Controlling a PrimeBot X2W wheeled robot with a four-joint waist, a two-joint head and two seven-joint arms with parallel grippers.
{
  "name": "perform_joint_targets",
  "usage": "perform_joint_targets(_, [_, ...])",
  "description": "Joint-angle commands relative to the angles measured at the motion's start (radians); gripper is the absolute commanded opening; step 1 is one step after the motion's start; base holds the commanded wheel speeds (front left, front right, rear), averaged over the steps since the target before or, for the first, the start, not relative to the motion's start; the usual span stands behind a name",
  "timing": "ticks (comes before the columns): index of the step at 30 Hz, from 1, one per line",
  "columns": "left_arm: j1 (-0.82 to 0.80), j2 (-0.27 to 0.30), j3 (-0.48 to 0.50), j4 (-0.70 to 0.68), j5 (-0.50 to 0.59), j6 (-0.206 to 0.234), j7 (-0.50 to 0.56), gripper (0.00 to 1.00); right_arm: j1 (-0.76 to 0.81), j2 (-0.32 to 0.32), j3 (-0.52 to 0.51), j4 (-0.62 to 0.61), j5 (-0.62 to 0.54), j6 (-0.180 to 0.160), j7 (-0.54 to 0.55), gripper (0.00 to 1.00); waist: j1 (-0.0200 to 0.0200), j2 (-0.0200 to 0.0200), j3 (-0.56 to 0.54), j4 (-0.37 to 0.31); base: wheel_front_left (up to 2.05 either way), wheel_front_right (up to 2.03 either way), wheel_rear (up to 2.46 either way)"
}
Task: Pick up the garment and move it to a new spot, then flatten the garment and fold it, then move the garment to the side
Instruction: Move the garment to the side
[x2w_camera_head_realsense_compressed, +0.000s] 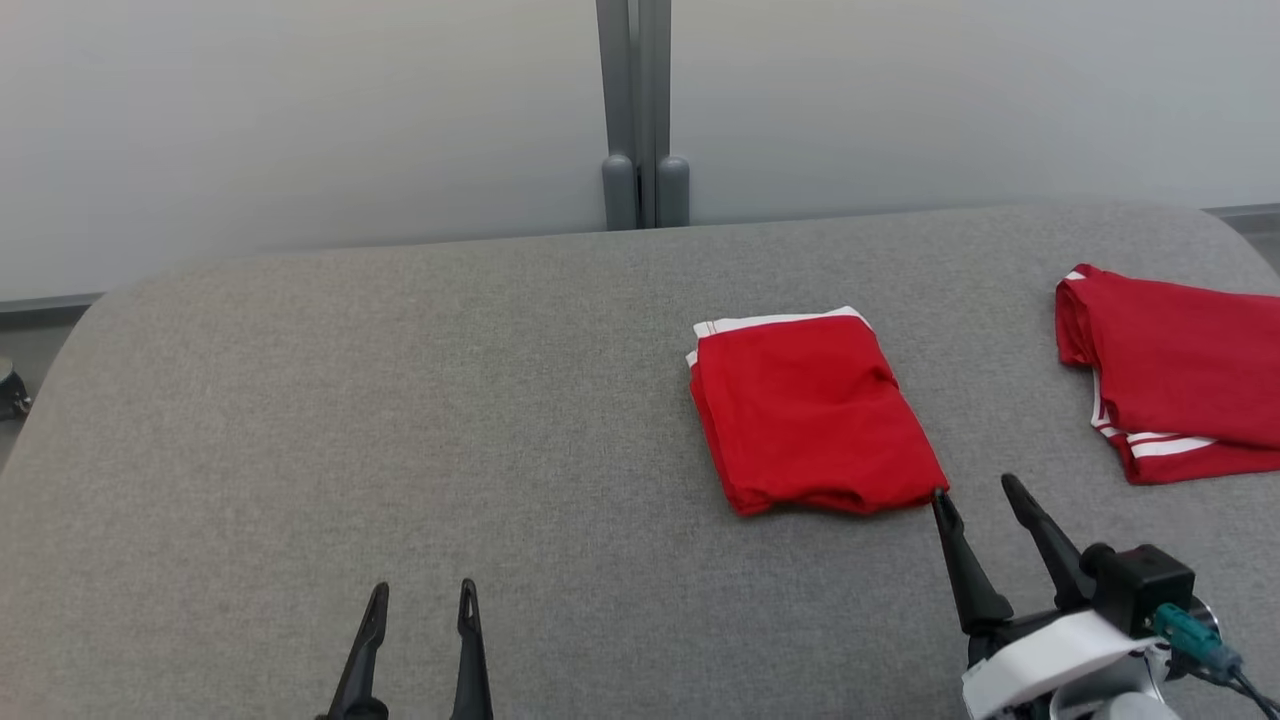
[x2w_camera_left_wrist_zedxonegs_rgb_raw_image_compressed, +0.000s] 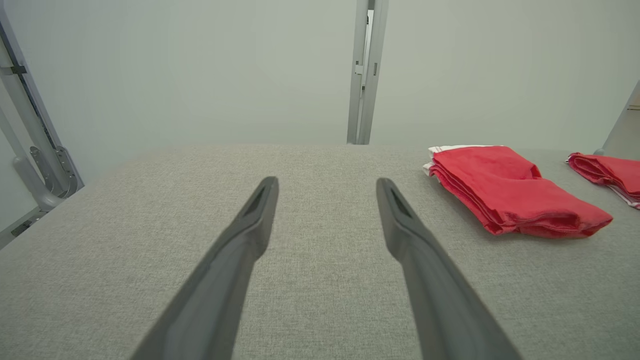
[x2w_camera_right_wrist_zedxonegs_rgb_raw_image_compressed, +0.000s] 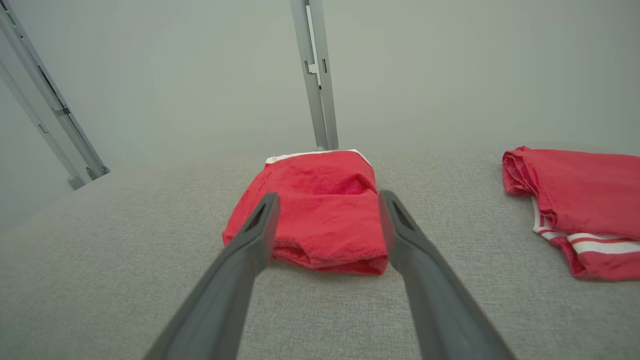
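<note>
The folded red garment lies flat on the grey fabric table, a little toward 4 o'clock from the middle of the head view. It is a compact, almost rectangular packet. A white trim shows along its far edge, at 12 o'clock, and the thick rounded fold is on the near edge, at 6 o'clock.

The right gripper stands at 5 o'clock from this garment, and its fingers point toward 11 o'clock. The two dark fingers are spread wide and hold nothing. The tip of the left finger is just beside the near right corner of the garment; whether it touches the cloth, the pictures do not tell. In the right wrist view the near fold of the garment lies between the two fingertips, just beyond them.

The left gripper is at 7 o'clock in the head view, well apart from the garment. Its fingers are also spread, they grasp nothing, and they point to 12 o'clock over bare table.

A second red garment with white stripes lies at 3 o'clock from the folded one, apart from it, and the picture's edge cuts it. It looks less neatly folded. Beyond the table, at 12 o'clock, a grey post rises before a pale wall.
</note>
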Motion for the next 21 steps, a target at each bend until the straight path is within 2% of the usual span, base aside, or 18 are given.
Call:
perform_joint_targets(1, [-0.030, 0.003, -0.003, -0.006, 0.007, 0.002, 0.000, 1.00, -0.026, -0.006, -0.002, 0.003, 0.012, -0.001, -0.002, 1.00, 0.0000, 0.0000, 0.036, 0.008, 0.00, 0.00, 0.00])
perform_joint_targets(9, [-0.141, 0.003, -0.063, -0.019, 0.023, 0.020, 0.000, 1.00, -0.188, -0.081, 0.037, 0.080, 0.119, -0.001, -0.002, 1.00, 0.0000, 0.0000, 0.187, 0.035, 0.00, 0.00, 0.00])
perform_joint_targets(13, [-0.205, 0.003, -0.090, -0.024, 0.025, 0.031, 0.000, 1.00, -0.298, -0.149, 0.104, 0.183, 0.259, -0.001, 0.004, 1.00, 0.0000, 0.0000, 0.249, 0.051, 0.00, 0.00, 0.00])
perform_joint_targets(17, [-0.251, 0.003, -0.112, -0.027, 0.023, 0.042, 0.000, 1.00, -0.411, -0.236, 0.179, 0.247, 0.405, -0.001, 0.083, 1.00, 0.0000, 0.0000, 0.298, 0.065, 0.00, 0.00, 0.00])
perform_joint_targets(21, [-0.280, 0.003, -0.134, -0.020, 0.017, 0.048, 0.000, 1.00, -0.500, -0.300, 0.241, 0.280, 0.565, -0.001, 0.212, 1.00, 0.0000, 0.0000, 0.336, 0.080, 0.00, 0.00, 0.00])
